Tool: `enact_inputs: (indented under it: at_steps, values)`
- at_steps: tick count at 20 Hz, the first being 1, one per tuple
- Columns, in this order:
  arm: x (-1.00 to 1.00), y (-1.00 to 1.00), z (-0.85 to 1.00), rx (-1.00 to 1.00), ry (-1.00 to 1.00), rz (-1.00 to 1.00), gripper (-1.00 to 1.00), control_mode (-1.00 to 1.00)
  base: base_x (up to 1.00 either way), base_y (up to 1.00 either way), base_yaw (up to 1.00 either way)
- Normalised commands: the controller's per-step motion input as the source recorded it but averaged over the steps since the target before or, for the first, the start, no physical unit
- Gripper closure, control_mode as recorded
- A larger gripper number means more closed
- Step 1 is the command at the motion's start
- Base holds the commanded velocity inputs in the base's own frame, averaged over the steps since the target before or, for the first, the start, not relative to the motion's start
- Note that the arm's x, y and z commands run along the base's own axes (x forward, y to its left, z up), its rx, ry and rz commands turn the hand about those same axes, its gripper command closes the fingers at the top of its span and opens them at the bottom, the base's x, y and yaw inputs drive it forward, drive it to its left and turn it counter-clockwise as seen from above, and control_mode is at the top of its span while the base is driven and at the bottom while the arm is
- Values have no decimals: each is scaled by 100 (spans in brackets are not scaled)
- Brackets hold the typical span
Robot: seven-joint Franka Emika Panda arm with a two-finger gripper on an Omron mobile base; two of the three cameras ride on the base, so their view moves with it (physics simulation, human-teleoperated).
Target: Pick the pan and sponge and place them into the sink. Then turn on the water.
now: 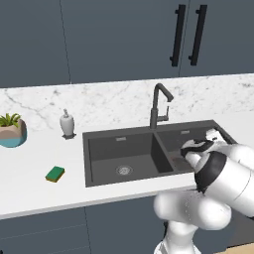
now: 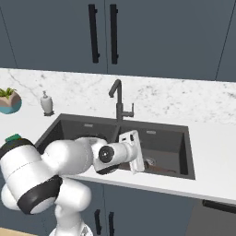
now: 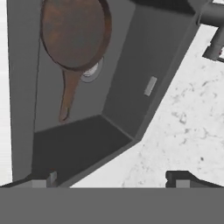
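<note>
The dark brown pan (image 3: 74,33) lies flat on the floor of the right basin of the sink (image 1: 106,151), its thin handle (image 3: 68,94) pointing toward my hand, and it partly covers the silver drain (image 3: 92,71). My gripper (image 3: 116,180) hovers open above that basin near its front wall, apart from the pan, with nothing between the fingertips. From the right base view the hand (image 2: 132,153) hangs over the sink (image 2: 168,140). The green-and-yellow sponge (image 1: 55,173) rests on the white counter left of the sink. The dark gooseneck faucet (image 1: 159,104) stands behind the divider, and no water runs.
A white soap dispenser (image 1: 67,124) and a potted plant in a teal bowl (image 1: 11,131) stand at the back left of the counter. The marble backsplash and dark upper cabinets rise behind. My own elbow (image 1: 223,181) bulks in front of the sink's right side.
</note>
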Motion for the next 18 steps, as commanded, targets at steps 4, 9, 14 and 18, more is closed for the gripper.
enact_inputs:
  at_steps: [4, 9, 14, 18]
  values:
    - [-6, -5, 100, -10, 30, 0, -100, -100, 0, 0, 0]
    - [-16, 0, 100, -5, 7, 0, -100, -100, 0, 0, 0]
    - [-52, 0, 86, 9, -15, 4, -100, -100, 0, 0, 0]
    - [-91, 0, 73, 20, 2, 24, -100, -100, 0, 0, 0]
